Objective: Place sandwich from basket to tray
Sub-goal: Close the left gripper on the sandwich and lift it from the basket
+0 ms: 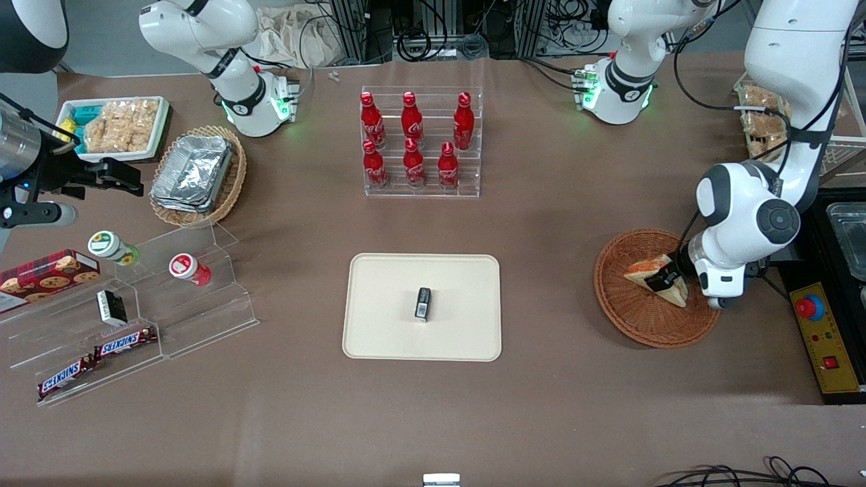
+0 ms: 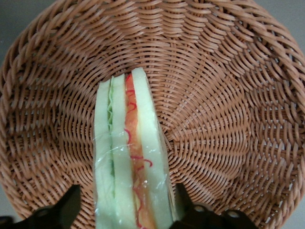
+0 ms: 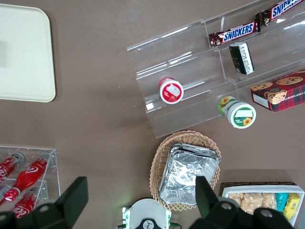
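Looking from the wrist, the sandwich [image 2: 131, 157] shows its layers; the front view shows the gripper [image 1: 666, 277] down in the basket [image 1: 639, 321], fingers [image 2: 64, 207] spread, straddling it; tray [image 1: 379, 284] well apart

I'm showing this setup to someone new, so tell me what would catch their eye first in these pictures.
Probably the gripper lowered into the basket at the working arm's end of the table, its open fingers straddling the wrapped sandwich, one touching the wrap and one clear of it. Next, the red cola bottles on a clear tiered stand, farther from the front camera than the cream tray, which carries one small dark object.
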{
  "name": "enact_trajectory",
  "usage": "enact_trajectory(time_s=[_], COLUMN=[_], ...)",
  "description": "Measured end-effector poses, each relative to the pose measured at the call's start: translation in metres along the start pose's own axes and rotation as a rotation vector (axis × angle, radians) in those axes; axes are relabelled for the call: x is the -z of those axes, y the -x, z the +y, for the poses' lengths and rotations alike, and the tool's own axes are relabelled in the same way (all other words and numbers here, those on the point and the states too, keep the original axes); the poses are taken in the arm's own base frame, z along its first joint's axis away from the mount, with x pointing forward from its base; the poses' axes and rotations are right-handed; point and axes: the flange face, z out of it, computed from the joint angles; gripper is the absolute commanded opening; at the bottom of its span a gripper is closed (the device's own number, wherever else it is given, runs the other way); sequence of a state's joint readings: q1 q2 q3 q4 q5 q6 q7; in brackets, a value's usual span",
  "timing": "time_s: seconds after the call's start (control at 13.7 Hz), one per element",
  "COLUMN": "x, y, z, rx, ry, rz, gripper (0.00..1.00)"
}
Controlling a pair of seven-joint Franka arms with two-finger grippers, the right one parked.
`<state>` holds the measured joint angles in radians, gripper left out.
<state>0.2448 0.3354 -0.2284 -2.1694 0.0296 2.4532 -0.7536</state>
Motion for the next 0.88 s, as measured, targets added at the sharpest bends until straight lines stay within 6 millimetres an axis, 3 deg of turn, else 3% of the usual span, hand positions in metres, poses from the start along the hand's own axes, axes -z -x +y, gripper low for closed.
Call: enact_trajectory(time_s=[0.07,0.59,0.73,0.88], x=[-0.001,0.006,0.017,0.041], y=[0.000,0.006,0.005,-0.003], z=[0.001,0.019,0.028,0.038], rx=[-0.001,-0.057,-0.065,-0.062], ry=[0.002,-0.026,-0.033,-0.062], rz=[0.001,0.060,0.067,0.053], gripper=[0.00,0.00,0.00,0.00])
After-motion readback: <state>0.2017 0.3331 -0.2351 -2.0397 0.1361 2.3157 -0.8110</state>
